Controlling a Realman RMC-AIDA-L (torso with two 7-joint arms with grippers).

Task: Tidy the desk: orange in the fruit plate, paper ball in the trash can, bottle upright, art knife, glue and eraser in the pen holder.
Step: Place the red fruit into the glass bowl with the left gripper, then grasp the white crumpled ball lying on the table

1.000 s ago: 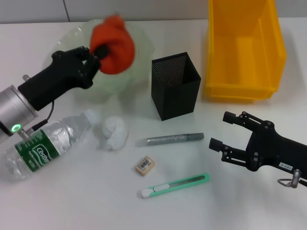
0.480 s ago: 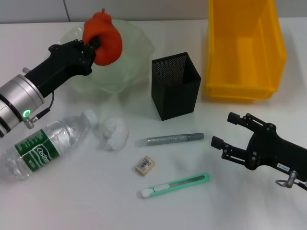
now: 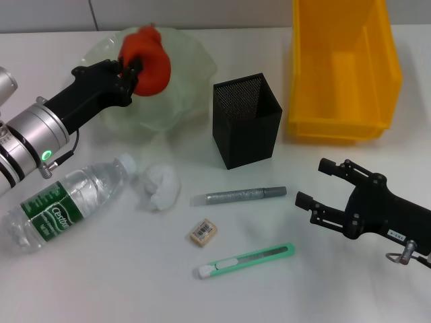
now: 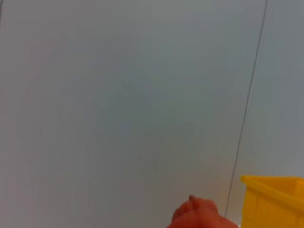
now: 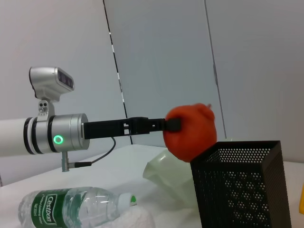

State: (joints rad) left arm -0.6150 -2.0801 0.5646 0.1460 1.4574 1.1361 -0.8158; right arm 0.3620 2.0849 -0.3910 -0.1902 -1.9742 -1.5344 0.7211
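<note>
My left gripper (image 3: 132, 68) is shut on the orange (image 3: 145, 57), holding it above the pale green fruit plate (image 3: 188, 74); the orange (image 5: 191, 131) hangs well off the table in the right wrist view. The bottle (image 3: 64, 198) lies on its side at the left. A white paper ball (image 3: 159, 184) sits beside its cap. The grey glue stick (image 3: 239, 195), the eraser (image 3: 202, 231) and the green art knife (image 3: 246, 260) lie in front of the black mesh pen holder (image 3: 246, 120). My right gripper (image 3: 312, 184) rests open at the right.
A yellow bin (image 3: 340, 67) stands at the back right, behind the pen holder. The left wrist view shows only the wall, the orange's top (image 4: 199, 216) and the bin's corner (image 4: 273, 199).
My left gripper has carried the orange slightly left and down over the plate. The right arm has drifted a little to the right and toward the front edge.
</note>
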